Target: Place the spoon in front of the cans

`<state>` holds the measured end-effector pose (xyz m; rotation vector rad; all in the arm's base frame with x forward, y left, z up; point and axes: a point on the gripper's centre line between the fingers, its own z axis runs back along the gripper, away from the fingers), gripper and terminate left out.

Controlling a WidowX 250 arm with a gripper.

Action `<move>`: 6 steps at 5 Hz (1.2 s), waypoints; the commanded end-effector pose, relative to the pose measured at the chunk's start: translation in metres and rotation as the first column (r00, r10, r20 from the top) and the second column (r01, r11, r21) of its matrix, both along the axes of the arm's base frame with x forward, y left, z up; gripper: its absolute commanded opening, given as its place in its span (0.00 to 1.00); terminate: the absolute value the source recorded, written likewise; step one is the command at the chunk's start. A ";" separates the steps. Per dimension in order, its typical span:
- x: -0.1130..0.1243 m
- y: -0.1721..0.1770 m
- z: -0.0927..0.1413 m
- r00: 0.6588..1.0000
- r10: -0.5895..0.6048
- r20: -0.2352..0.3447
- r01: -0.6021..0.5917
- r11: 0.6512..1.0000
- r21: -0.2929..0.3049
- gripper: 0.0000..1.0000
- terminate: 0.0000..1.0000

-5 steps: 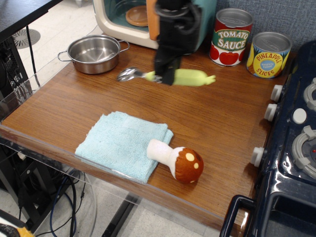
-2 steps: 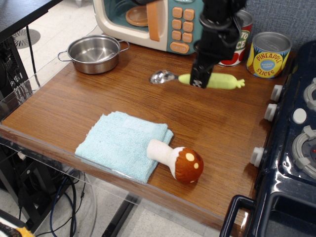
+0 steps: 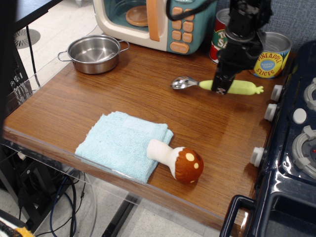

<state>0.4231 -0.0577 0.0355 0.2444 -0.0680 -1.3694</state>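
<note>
Black gripper (image 3: 220, 85) clamps the spoon (image 3: 217, 85) by its thick yellow-green plastic handle, shiny metal bowl pointing left, just in front of the labelled cans (image 3: 269, 54) on the glossy wood-grain table (image 3: 98, 101).

Wooden tabletop (image 3: 98, 106) has a steel pot (image 3: 94, 53), toy microwave (image 3: 153, 22), two cans (image 3: 270, 54), and a blue cloth (image 3: 121, 143) with the mushroom (image 3: 177, 160) seemingly half resting on it.

Toy kitchen mock-up: wooden counter (image 3: 123, 98), toy microwave (image 3: 153, 22), toy stove (image 3: 291, 148).
</note>
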 end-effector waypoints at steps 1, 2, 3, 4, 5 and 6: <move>0.014 -0.007 0.010 0.999 -0.011 0.038 0.011 1.000 0.016 0.00 0.00; 0.016 -0.002 0.006 1.000 0.003 0.027 -0.004 1.000 0.022 0.00 0.00; 0.014 0.001 0.007 0.999 0.036 0.016 -0.036 0.999 0.034 1.00 0.00; 0.011 0.000 0.010 0.999 0.032 0.019 -0.033 0.999 0.041 1.00 0.00; 0.009 0.002 0.017 0.999 0.047 0.015 -0.047 0.998 0.044 1.00 0.00; 0.008 0.003 0.028 0.998 0.052 0.040 -0.053 0.998 0.029 1.00 0.00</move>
